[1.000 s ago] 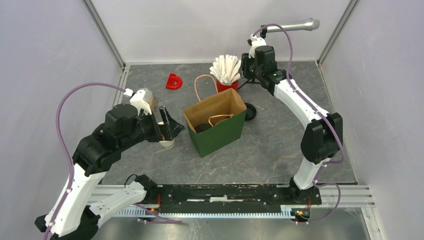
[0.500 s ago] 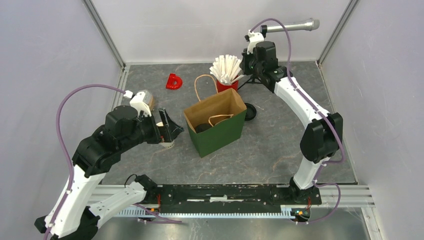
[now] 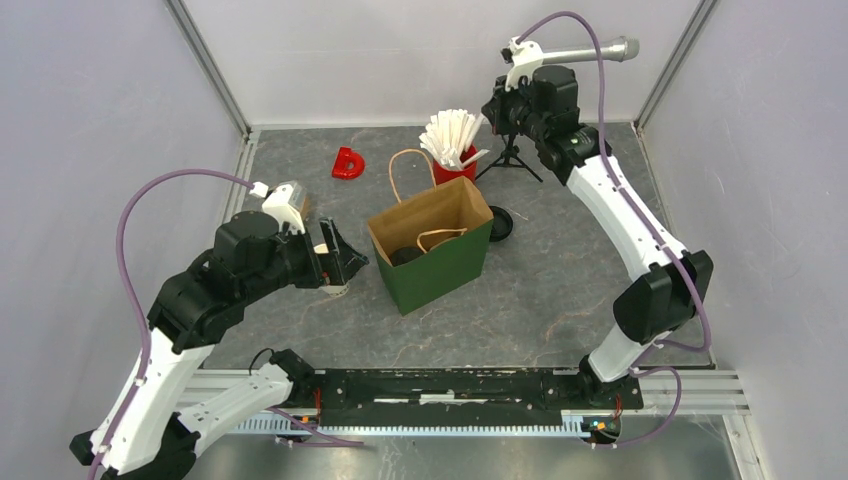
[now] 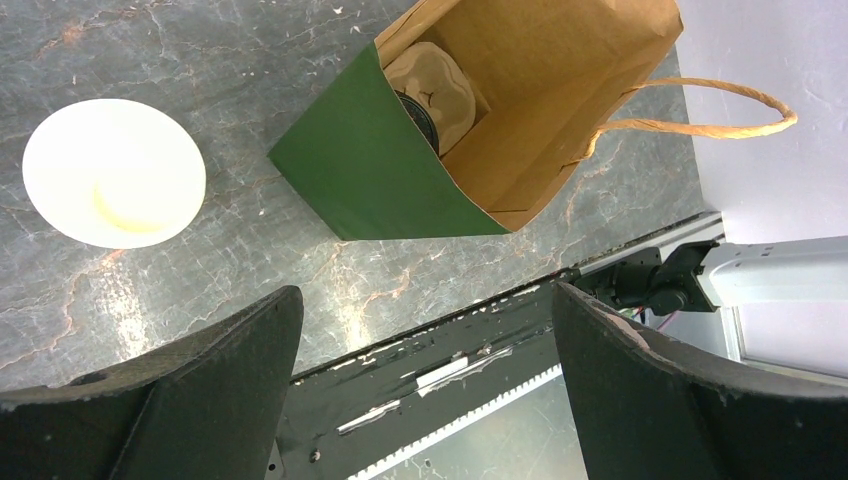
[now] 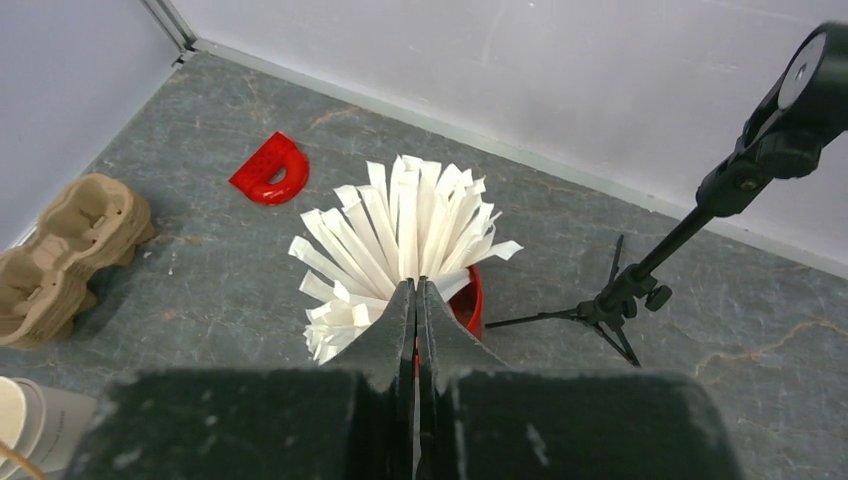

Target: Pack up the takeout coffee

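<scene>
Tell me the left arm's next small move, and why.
Probably shift the left gripper sideways until its open jaws straddle the lidless white cup. The cup stands on the table beside the green bag, not yet between the jaws in the wrist view.

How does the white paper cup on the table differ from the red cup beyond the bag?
The white paper cup is empty, showing a cream inside; the red cup holds fanned white sticks. In the top view, the white paper cup stands left of the green bag; the red cup stands behind it. Both are upright and lidless.
</scene>
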